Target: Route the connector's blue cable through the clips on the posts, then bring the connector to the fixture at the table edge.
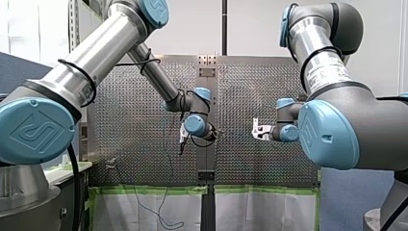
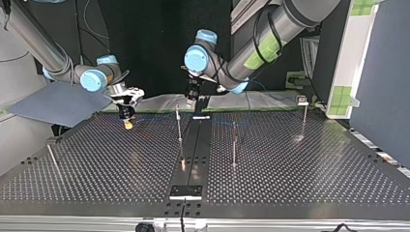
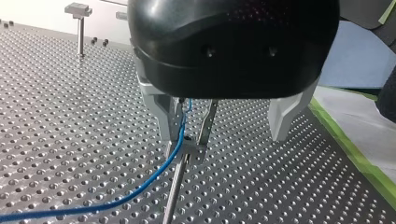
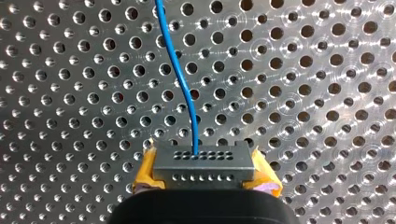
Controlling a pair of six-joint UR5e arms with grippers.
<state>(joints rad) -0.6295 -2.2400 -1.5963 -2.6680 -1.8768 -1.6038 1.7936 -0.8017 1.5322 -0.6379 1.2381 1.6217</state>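
My right gripper clamps the connector, cable running ahead. My left gripper seems open around the cable, a post just under.

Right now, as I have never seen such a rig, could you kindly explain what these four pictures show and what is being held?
Two robot arms work over a perforated table. The front view looks from behind them, the top view faces them from across the table, and each wrist view looks along one gripper. Thin posts stand on the table. My right gripper clamps the grey connector between yellow pads. Its blue cable runs to my left gripper, just above one of the posts.
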